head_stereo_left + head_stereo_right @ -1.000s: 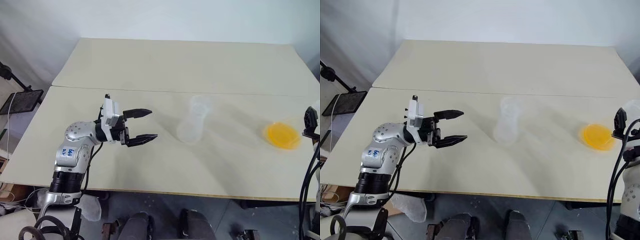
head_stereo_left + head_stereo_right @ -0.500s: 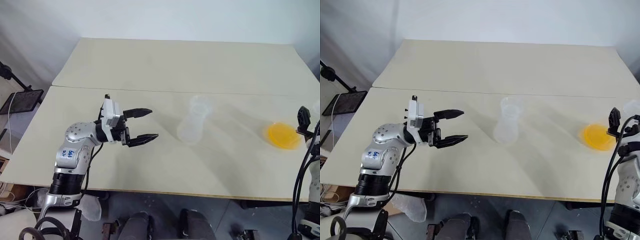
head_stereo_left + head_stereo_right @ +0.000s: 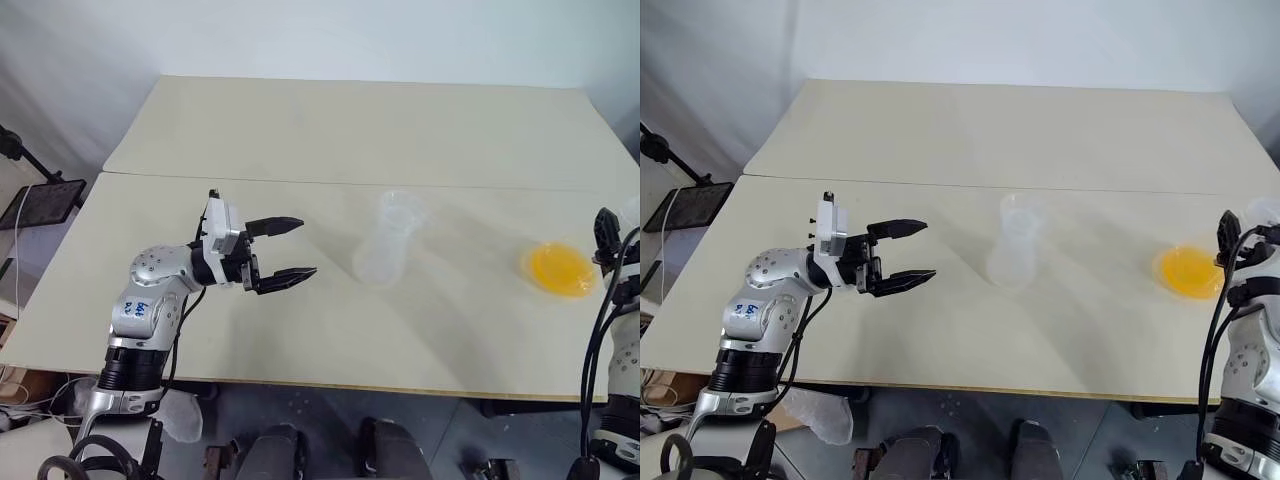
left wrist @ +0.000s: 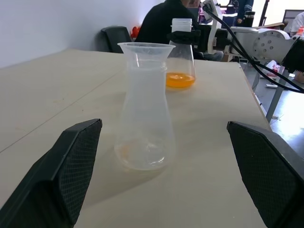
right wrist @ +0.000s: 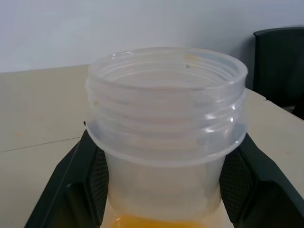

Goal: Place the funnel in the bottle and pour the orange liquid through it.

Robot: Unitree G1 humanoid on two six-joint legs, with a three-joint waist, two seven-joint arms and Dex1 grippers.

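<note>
Right claw was clamped on the neck of the flask holding the orange liquid, right of the bottle. Funnel sat in the bottle's neck. Left claw hovered left of the bottle over the surface, fingers apart, not touching it.

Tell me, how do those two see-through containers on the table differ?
The bottle in the middle is frosted, almost empty, with a funnel in its neck. The flask near the table's right edge is clear, holds orange liquid, and the right gripper is shut on its threaded neck. Both stand upright.
</note>
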